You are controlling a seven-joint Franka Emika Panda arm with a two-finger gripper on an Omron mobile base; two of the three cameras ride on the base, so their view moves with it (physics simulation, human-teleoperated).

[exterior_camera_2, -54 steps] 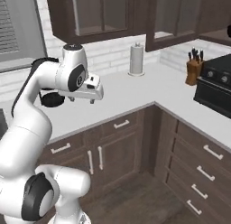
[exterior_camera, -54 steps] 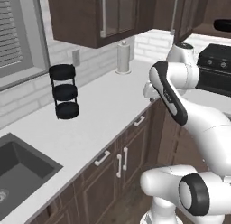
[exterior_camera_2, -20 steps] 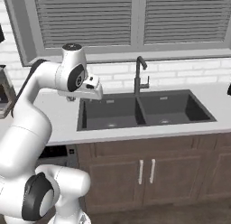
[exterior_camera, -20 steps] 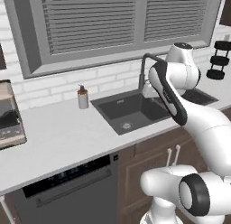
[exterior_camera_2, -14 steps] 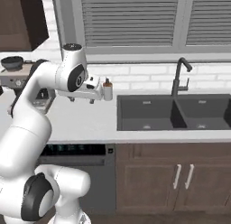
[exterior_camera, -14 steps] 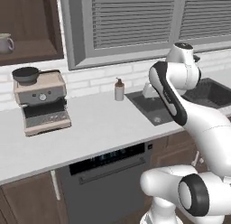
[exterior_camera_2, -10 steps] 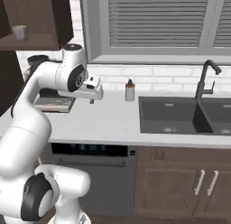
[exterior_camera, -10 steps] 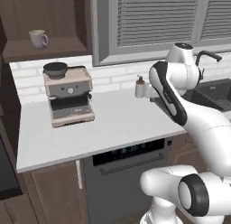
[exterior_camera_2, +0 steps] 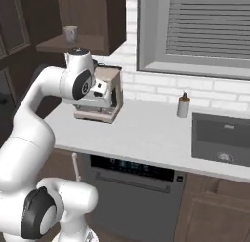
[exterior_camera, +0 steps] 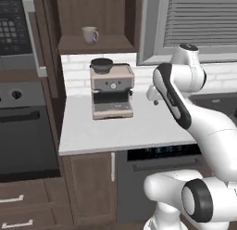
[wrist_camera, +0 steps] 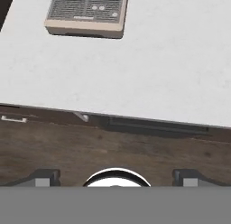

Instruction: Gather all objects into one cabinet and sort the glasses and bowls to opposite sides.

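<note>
Change since earlier frames: the whole scene has shifted sideways, so the base has driven; the double sink that sat centre a second ago is now at the right edge of the right base view, and an oven (exterior_camera: 21, 127) stack has come into the left base view.
Arm: pose against the base is the same as in the earlier frames, folded with the hand over the surface (exterior_camera: 125, 129) edge.
End effector: (wrist_camera: 115, 175) released, its two tips standing wide apart at the bottom of the hand view, nothing between them; it hangs above the surface front edge and the dishwasher (exterior_camera_2: 132, 187) panel.
Mugs counted: one, cream (exterior_camera: 90, 35), upright, handle to the right, on the shelf (exterior_camera: 97, 43) of an open wood niche above the coffee machine; also seen in the right base view (exterior_camera_2: 71, 33).
Bowls counted: none that I can make out.
Coffee machine: one (exterior_camera: 111, 92), beige, on the surface against the brick wall, directly below the mug's shelf; its drip tray shows in the hand view (wrist_camera: 85, 13).
Soap bottle: one (exterior_camera_2: 183, 105), on the surface by the wall, between the coffee machine and the sink (exterior_camera_2: 222, 138).
Window: one (exterior_camera_2: 195, 31), blinds down.
</note>
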